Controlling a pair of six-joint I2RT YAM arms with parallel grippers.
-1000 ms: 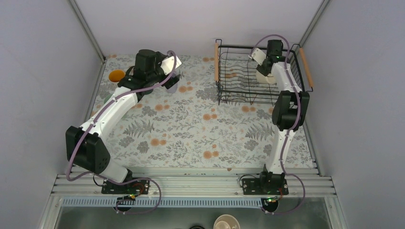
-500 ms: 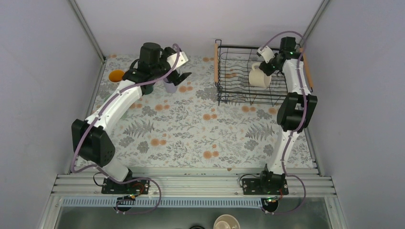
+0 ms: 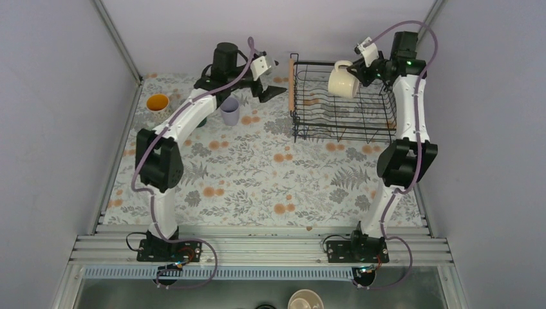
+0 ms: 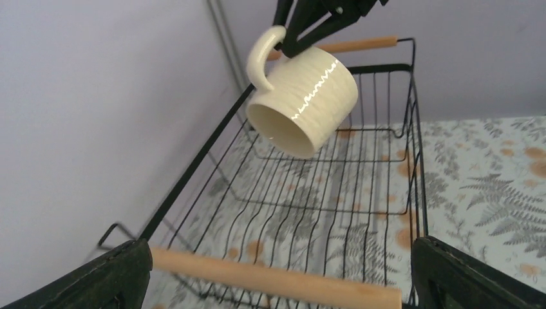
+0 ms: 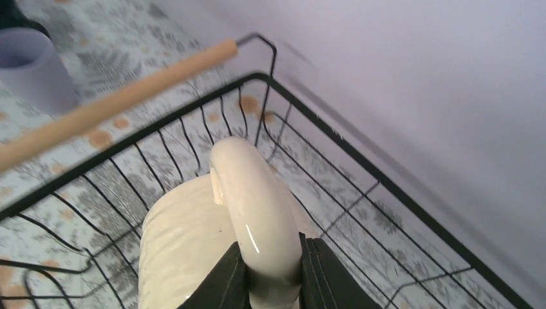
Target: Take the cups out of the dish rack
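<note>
**Cream mug in the air over the dish rack**

Gripping the cream mug by its handle with the right fingers, clenched on either side of the loop. Hanging tilted, mouth angled downward, above the far left part of the dish rack, clear of the wires. On the other side, spread wide and grasping nothing: left fingers, just beside the rack's left wooden handle and facing the mug. Standing on the floral counter left of the rack: lavender tumbler and, farther left, floral mug with orange inside.

Overhead looks down — both wrist views share the dish rack.
</note>
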